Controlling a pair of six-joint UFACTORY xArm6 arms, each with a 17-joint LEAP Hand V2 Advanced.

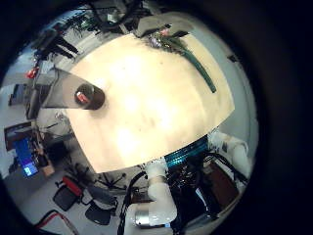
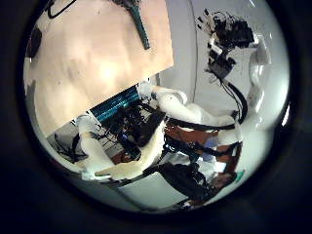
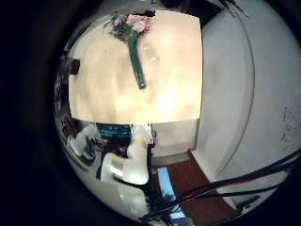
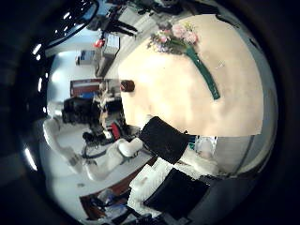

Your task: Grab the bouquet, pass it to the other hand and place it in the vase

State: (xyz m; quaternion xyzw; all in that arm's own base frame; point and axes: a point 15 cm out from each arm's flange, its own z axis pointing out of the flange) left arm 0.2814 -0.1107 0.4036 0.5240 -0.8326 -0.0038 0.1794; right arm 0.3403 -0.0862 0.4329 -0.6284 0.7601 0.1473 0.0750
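The vase (image 1: 90, 96), a small dark pot, stands upright near one edge of the pale wooden table (image 1: 156, 108), and the bouquet (image 1: 181, 51) lies flat on that table well apart from it, toward the far side. In the right thumb side palm view the bouquet shows a cluster of pink and pale blooms (image 4: 176, 37) at one end and a long green wrapped stem (image 4: 204, 73) running away from it. It looks light, soft and easily crushed at the blooms, while the stem looks slim and fairly stiff, and perhaps a little slippery. The stem's middle seems the sensible place to take hold, leaving the lower end free for the handover and the vase. Neither hand's fingers show clearly, so how open either is cannot be told; nothing is held.
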